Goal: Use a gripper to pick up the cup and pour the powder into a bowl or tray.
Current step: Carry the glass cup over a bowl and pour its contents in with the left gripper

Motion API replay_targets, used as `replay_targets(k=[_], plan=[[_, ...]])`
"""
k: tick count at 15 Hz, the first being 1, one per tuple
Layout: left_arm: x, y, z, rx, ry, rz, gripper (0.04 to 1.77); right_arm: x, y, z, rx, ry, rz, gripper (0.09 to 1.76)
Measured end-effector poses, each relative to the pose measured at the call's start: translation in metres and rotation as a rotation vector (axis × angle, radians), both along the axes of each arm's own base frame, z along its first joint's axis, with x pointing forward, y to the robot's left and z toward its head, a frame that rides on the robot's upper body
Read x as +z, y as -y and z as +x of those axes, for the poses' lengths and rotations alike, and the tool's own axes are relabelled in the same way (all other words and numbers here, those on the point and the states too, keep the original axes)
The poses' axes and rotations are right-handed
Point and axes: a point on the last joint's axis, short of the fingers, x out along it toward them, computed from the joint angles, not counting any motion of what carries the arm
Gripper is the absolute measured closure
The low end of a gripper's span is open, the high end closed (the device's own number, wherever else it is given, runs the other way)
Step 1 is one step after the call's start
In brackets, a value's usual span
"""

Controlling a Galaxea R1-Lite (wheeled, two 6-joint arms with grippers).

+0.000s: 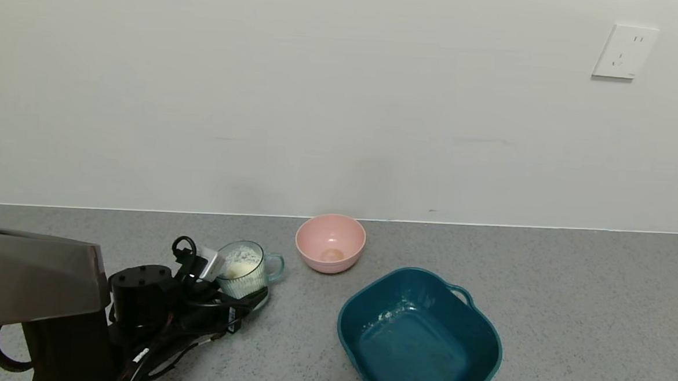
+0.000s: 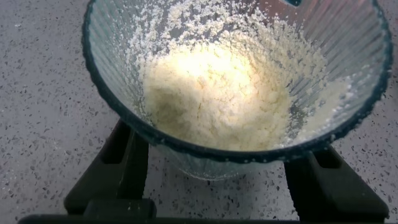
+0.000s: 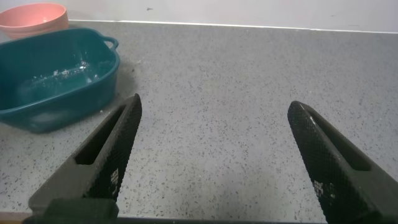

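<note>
The cup (image 1: 246,270), a ribbed clear glass mug with a small handle, is at the left of the grey counter and holds a heap of white powder (image 1: 241,265). My left gripper (image 1: 235,285) has a finger on each side of it and seems shut on it, just under the rim. The left wrist view looks down into the cup (image 2: 118,106) at the powder (image 2: 217,93), between my gripper's (image 2: 217,152) fingers (image 2: 127,162). The dark teal basin (image 1: 485,337) stands to the right. My right gripper (image 3: 214,104) is open and empty over bare counter.
A small pink bowl (image 1: 330,242) stands near the wall between the cup and the basin. The basin (image 3: 56,68) has traces of white powder on its floor. A wall with a socket (image 1: 623,51) runs along the back of the counter.
</note>
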Motion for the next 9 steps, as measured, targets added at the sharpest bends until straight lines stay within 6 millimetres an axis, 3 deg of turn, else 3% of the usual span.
replay_targets(k=[9], plan=[[0.013,-0.003,-0.003,0.064,-0.016,0.071,0.56,0.000,0.000,0.000,0.000,0.000,0.000,0.14]])
